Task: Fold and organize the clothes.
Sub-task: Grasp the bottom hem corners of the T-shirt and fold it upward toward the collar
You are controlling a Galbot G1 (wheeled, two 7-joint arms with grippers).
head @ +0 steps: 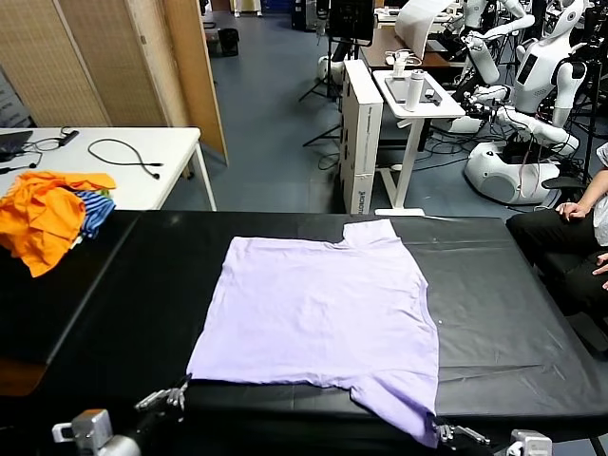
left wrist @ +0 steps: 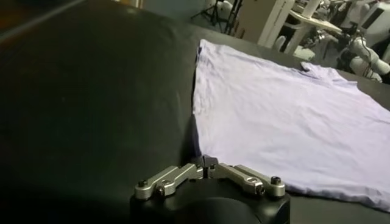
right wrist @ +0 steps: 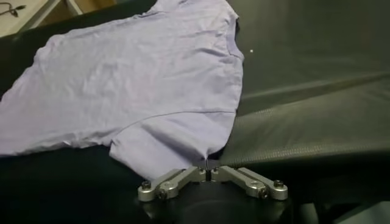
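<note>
The clothes are one pale lavender T-shirt (head: 323, 313) lying flat, plain side up, on the black table (head: 513, 323). Its collar points to the right. My left gripper (head: 176, 394) is at the near left hem corner with its jaws closed; in the left wrist view the T-shirt (left wrist: 286, 115) runs down to a corner right at the left gripper (left wrist: 207, 163). My right gripper (head: 440, 432) is at the near right sleeve. In the right wrist view the T-shirt (right wrist: 140, 79) gathers into a point pinched in the right gripper (right wrist: 208, 165).
Bright orange garments (head: 43, 214) and a blue-striped garment (head: 95, 211) are piled at the table's far left. A white side table (head: 142, 157) with cables stands behind them. A seated person (head: 570, 237) is at the right edge, and other robots and stands are beyond.
</note>
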